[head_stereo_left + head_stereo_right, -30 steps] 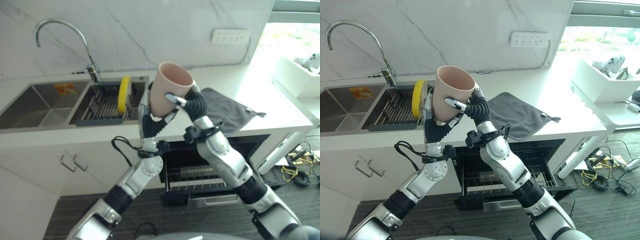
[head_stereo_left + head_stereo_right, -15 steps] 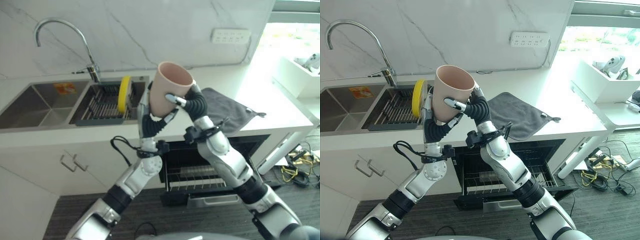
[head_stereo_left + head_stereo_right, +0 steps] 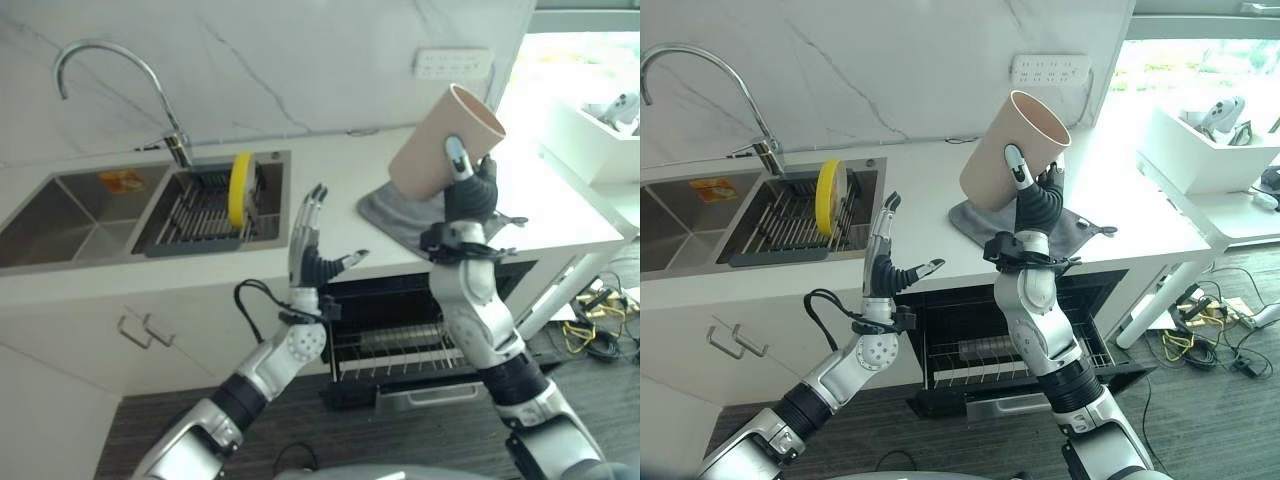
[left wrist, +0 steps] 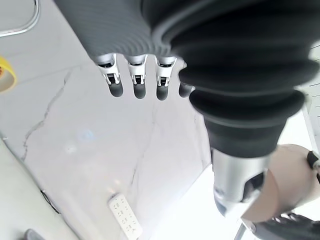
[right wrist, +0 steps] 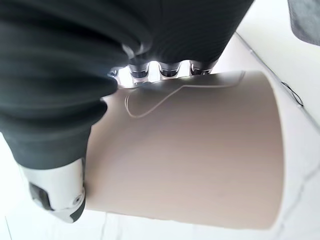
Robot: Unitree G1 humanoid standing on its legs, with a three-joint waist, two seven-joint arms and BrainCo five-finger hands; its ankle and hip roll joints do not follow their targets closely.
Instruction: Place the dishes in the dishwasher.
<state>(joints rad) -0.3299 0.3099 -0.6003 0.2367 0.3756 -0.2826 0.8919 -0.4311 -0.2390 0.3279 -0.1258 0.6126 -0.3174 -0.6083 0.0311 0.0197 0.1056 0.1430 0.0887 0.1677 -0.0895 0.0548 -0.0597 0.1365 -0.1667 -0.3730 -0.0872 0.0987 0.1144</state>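
A tall beige cup [image 3: 443, 142] is held high above the counter's right part, tilted with its mouth up and to the right. My right hand [image 3: 467, 184] is shut on it, thumb across its side; the cup's wall [image 5: 190, 155] runs past the fingers in the right wrist view. My left hand [image 3: 308, 252] stands apart at the counter's front edge, fingers straight up and thumb out, holding nothing; its fingertips [image 4: 136, 87] are spread. A yellow plate [image 3: 240, 189] stands on edge in the sink rack [image 3: 195, 212]. The dishwasher [image 3: 395, 345] below is open, its wire rack pulled out.
A grey cloth [image 3: 415, 216] lies on the white counter [image 3: 330, 165] under the cup. The double sink [image 3: 70, 205] with its curved tap [image 3: 95, 60] is at the left. A white bin [image 3: 1200, 150] sits at the far right.
The left hand has let go of the cup and opened. The right hand has carried the cup up and to the right, over the grey cloth. The camera has shifted slightly.
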